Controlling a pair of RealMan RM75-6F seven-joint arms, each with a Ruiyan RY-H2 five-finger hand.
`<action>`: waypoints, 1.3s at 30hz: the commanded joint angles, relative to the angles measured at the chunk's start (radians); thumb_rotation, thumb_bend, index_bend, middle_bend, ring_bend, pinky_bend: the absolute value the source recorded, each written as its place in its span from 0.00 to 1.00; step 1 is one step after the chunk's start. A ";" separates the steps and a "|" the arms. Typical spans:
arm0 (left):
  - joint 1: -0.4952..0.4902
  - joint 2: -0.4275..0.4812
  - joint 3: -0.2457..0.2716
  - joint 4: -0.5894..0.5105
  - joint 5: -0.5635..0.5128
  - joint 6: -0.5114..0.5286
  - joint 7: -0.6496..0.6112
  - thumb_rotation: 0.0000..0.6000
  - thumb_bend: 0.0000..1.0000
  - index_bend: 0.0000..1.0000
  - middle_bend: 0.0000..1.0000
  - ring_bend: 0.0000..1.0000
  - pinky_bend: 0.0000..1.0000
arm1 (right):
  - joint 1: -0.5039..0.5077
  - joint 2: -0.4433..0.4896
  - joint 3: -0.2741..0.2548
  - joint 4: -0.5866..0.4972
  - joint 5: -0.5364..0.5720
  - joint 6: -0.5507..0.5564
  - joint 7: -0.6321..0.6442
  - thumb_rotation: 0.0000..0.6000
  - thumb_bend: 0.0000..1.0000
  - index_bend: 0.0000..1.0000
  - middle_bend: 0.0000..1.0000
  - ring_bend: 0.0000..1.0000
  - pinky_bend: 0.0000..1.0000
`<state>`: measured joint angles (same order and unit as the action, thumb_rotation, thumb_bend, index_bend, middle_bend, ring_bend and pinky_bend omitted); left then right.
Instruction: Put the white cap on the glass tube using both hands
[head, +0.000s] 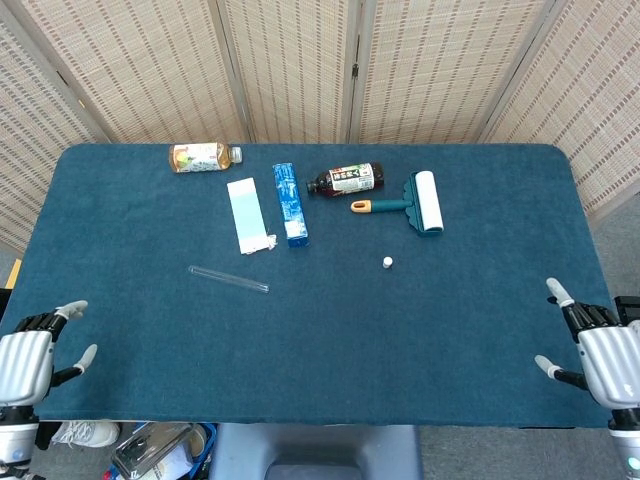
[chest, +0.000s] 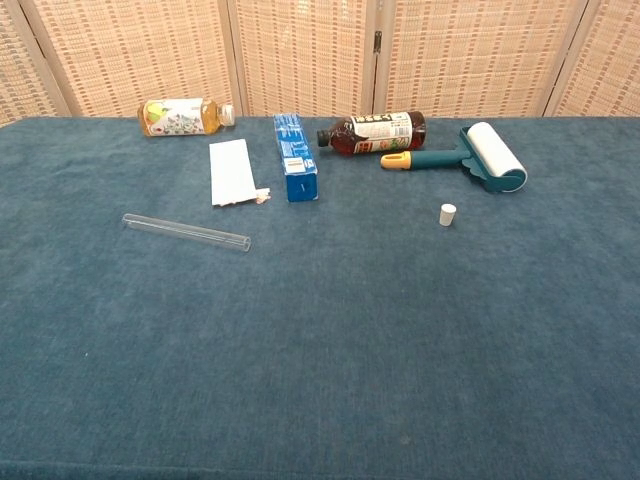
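Woven-reed screens (head: 300, 60) are seen behind a bench (head: 330, 340) covered in dark blue cloth. Along its far side two bottles are laid flat: a bottle of pale yellow drink (head: 203, 157) at the far left, white cap pointing right, and a bottle of dark brown liquid (head: 344, 180) near the middle, neck pointing left. Between them a blue carton (head: 290, 204) and a pale flat packet (head: 248, 215) are laid side by side, apart from each other; what they contain cannot be told. A teal lint roller (head: 415, 203) with a yellow-tipped handle is placed just right of the dark bottle.

The glass tube (head: 229, 279) is laid empty on the cloth, left of centre, slanting with its left end further away. The white cap (head: 387, 262) is stood upright on the cloth, well apart from the tube and nearer the roller. In the head view the left hand (head: 28, 358) is held at the near left corner and the right hand (head: 600, 352) at the near right corner, both released, fingers spread and nothing grasped. Tube and cap are both well apart from either hand; neither hand is caught by the chest view.
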<state>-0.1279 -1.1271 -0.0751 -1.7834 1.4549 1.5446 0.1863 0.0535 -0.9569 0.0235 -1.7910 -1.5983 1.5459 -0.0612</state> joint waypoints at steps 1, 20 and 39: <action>-0.040 0.007 -0.033 0.021 0.003 -0.035 -0.011 1.00 0.24 0.28 0.38 0.41 0.35 | 0.007 0.007 0.010 -0.009 0.015 -0.010 -0.002 1.00 0.00 0.00 0.27 0.30 0.31; -0.525 -0.103 -0.174 0.303 -0.086 -0.628 -0.053 1.00 0.24 0.36 1.00 1.00 1.00 | 0.085 0.058 0.049 -0.098 0.093 -0.142 -0.065 1.00 0.00 0.00 0.28 0.30 0.31; -0.734 -0.335 -0.147 0.577 -0.368 -0.896 0.087 1.00 0.25 0.43 1.00 1.00 1.00 | 0.087 0.048 0.044 -0.067 0.103 -0.152 -0.032 1.00 0.00 0.00 0.28 0.30 0.31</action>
<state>-0.8477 -1.4469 -0.2278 -1.2222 1.1077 0.6650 0.2614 0.1401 -0.9090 0.0673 -1.8580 -1.4948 1.3936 -0.0939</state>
